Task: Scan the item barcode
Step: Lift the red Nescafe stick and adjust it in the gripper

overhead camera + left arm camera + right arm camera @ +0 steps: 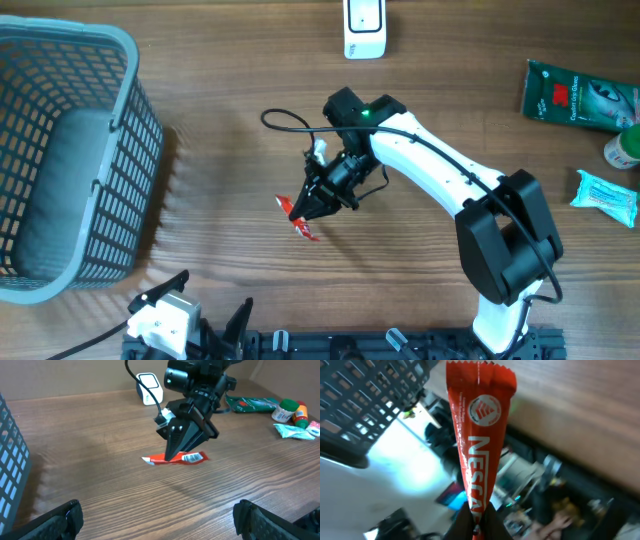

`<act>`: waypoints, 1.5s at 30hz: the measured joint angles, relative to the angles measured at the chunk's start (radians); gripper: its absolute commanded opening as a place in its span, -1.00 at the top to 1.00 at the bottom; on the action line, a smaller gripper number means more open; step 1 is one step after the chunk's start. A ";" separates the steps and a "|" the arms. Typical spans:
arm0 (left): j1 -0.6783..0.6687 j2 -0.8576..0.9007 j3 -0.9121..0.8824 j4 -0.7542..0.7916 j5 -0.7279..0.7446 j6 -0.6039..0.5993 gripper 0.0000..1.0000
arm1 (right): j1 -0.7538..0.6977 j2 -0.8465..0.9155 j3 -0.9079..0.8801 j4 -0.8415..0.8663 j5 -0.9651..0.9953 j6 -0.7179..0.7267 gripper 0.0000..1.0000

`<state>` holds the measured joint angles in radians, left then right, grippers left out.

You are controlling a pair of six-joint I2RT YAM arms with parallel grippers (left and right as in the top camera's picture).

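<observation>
The item is a red Nescafe stick sachet [301, 221], held a little above the wooden table near its middle. My right gripper [316, 206] is shut on the sachet's middle, and its black fingers point down and to the left. In the right wrist view the sachet [479, 435] rises from the shut gripper [477, 521] with its logo facing the camera. From the left wrist the sachet [176, 458] lies level under the right gripper [173, 453]. A white scanner [364, 28] stands at the table's far edge. My left gripper [160, 525] is open at the near edge, with nothing between its fingers.
A grey mesh basket [60, 150] takes up the left side. At the far right lie a green packet [578, 95], a small bottle [622, 148] and a light-blue packet [605, 195]. A black cable [285, 118] loops behind the right wrist.
</observation>
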<state>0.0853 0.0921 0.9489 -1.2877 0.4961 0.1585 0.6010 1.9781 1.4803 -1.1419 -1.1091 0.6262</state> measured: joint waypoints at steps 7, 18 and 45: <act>0.000 0.000 0.000 0.000 0.000 0.000 -1.00 | 0.000 0.000 0.000 -0.026 -0.118 0.065 0.91; 0.000 0.000 0.000 0.000 0.000 0.000 -1.00 | 0.000 0.000 0.000 -0.153 -0.252 0.077 0.91; 0.000 0.000 0.000 0.000 0.000 0.000 -1.00 | 0.000 0.000 0.000 -0.154 -0.391 0.200 0.91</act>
<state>0.0853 0.0921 0.9489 -1.2877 0.4961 0.1585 0.6010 1.9781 1.4803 -1.2964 -1.4998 0.8265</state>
